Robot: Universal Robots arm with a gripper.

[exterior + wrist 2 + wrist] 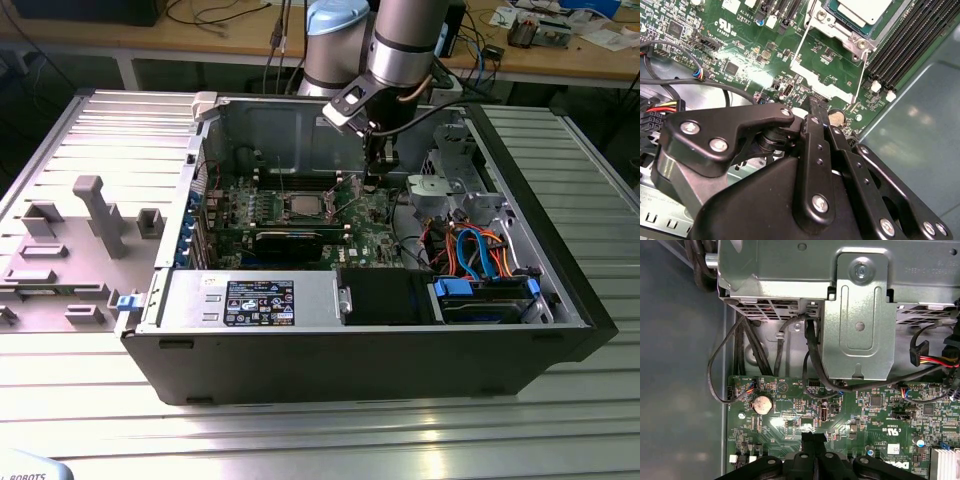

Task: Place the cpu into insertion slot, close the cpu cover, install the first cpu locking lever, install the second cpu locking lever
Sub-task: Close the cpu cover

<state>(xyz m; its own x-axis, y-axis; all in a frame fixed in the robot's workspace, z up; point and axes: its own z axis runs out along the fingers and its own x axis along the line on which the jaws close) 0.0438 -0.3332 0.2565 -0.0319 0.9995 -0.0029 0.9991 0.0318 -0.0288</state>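
End effector: the end effector had its fingers together with nothing visible between them. It was low inside the case, its tips just above the board.
At the tips: the free edge of the cover lay directly ahead, very near. Whether they touched could not be told.
Cover: it looked swung open. Its frame reached from the slot toward the tips, and green board showed through its window.
Levers: what looked like a thin lever ran along each side of the cover, seemingly unlatched.
Beyond the cover: the slot, farther ahead of the tips.
Cpu: the cpu sat in the slot with its silver top up, apparently flat and seated.
Beside the tips: a coin cell, just to one side.
Farther out: the board all around, then the open case, lying on the ribbed surface.
Step in hand: judged to be closing the cover. The chip looked placed, and both levers looked undone.
What the move calls for: probably a gentle push on the cover's free edge, swinging it about its hinge down over the chip. The tips would need to stay clear of the cpu top, the levers and the small parts nearby.
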